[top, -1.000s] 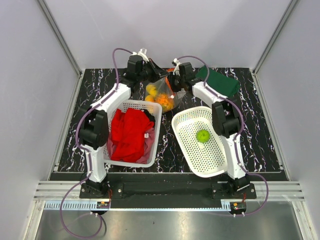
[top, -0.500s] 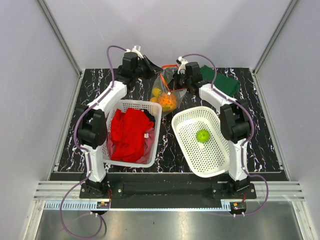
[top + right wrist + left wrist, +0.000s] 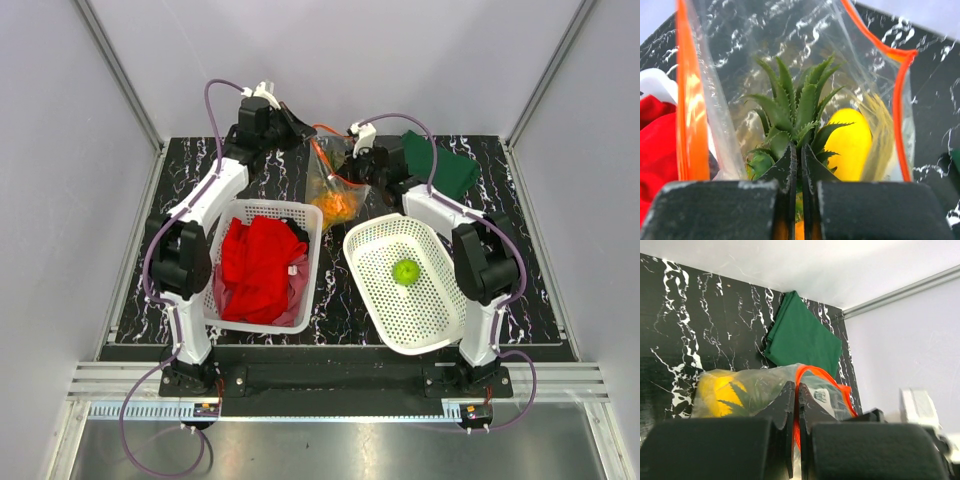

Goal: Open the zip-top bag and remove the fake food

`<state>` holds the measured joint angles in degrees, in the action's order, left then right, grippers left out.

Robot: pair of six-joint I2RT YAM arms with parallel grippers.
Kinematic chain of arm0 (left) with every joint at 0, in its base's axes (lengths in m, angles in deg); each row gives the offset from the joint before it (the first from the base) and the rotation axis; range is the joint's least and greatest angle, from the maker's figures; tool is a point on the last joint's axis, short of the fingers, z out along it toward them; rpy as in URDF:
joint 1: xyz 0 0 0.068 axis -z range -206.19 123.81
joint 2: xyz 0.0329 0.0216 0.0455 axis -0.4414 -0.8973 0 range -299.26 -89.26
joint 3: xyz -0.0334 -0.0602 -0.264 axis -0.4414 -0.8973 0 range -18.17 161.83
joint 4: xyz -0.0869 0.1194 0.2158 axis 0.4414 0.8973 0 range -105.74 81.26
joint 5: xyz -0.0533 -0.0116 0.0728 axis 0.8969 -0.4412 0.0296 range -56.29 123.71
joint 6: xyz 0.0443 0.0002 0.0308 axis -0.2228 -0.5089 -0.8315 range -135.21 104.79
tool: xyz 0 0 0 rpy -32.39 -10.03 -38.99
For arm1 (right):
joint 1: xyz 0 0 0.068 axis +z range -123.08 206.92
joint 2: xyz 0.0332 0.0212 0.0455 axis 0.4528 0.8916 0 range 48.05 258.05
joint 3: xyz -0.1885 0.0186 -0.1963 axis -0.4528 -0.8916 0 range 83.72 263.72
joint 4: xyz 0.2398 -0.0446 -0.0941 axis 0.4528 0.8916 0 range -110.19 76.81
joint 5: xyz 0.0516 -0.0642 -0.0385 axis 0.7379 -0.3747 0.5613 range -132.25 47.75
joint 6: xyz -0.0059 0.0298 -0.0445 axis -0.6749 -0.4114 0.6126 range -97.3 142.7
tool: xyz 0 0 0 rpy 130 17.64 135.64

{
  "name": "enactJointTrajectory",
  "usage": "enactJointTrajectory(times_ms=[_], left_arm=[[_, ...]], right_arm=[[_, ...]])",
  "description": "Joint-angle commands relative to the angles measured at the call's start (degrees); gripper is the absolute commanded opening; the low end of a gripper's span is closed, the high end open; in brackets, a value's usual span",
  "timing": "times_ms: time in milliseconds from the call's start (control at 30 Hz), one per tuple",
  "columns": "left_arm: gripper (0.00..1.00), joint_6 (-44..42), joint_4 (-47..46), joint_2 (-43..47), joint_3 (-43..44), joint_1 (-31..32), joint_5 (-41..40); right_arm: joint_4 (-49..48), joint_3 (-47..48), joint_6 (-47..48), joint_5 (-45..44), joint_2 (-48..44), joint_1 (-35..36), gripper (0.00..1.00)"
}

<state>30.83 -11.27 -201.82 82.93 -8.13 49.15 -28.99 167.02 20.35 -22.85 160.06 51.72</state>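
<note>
The zip-top bag (image 3: pixel 333 188) hangs between my two grippers above the back of the table, its red-orange zip strip pulled apart. Fake food sits inside it: a pineapple with spiky green leaves (image 3: pixel 795 117) and a yellow oblong piece (image 3: pixel 850 145); orange shows low in the bag in the top view. My left gripper (image 3: pixel 306 135) is shut on the zip strip (image 3: pixel 796 405) on one side of the mouth. My right gripper (image 3: pixel 353 168) is shut on the bag's opposite lip (image 3: pixel 800 165). A round green fruit (image 3: pixel 405 271) lies in the right white basket (image 3: pixel 440 320).
A white basket (image 3: pixel 310 215) at left holds a red cloth (image 3: pixel 258 265). A folded dark green cloth (image 3: pixel 445 168) lies at the back right, also in the left wrist view (image 3: pixel 800 340). The enclosure's walls stand close behind the bag.
My left gripper has pulled back and left and my right gripper has shifted right, spreading the bag's mouth. The bag now hangs more upright between them.
</note>
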Motion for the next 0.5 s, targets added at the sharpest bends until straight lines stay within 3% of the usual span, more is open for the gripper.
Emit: enactJointTrajectory(times_ms=[0, 133, 467], left_arm=[[0.00, -1.2, -4.3, 5.9, -2.0, -1.0, -4.1], [0.00, -2.2, -4.6, 7.5, -3.8, -1.3, -6.9], [0.00, -8.9, 2.1, 9.0, -1.4, -2.6, -5.4]], right_arm=[[-11.7, -1.7, 0.1, -5.3, -4.8, 1.2, 0.00], [-21.6, -5.8, -4.9, -9.0, -6.4, 1.1, 0.00], [-26.8, -11.6, -10.2, -6.8, -9.0, -1.0, 0.00]])
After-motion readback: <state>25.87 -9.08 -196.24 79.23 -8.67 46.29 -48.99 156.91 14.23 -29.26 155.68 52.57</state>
